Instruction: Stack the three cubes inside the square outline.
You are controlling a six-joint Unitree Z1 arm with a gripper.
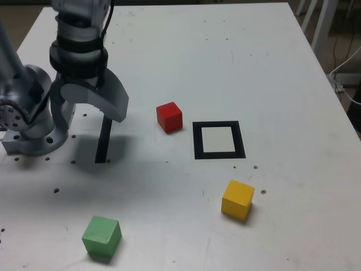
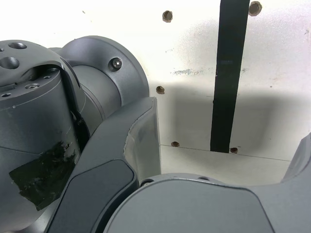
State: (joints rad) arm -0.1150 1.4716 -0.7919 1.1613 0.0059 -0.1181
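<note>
In the exterior view the three cubes lie apart on the white table (image 1: 225,62). The red cube (image 1: 169,117) sits just to the left of the square outline (image 1: 197,140), a black border with a pale, unoccupied centre. The yellow cube (image 1: 237,199) is nearer the front, to the right. The green cube (image 1: 102,237) rests at the front left. My gripper (image 1: 90,108) hangs above the table at the exterior view's left, well left of the red cube, open with nothing between its jaws. The wrist view shows the gripper (image 2: 223,155) open over bare table, with no cube in sight.
A narrow black strip (image 1: 103,141) (image 2: 227,73) lies on the table under the gripper. The arm's grey base (image 1: 31,121) (image 2: 43,145) is bolted at the exterior view's left edge. Small holes (image 2: 167,16) dot the tabletop. Chair legs and cables stand beyond the table's right edge.
</note>
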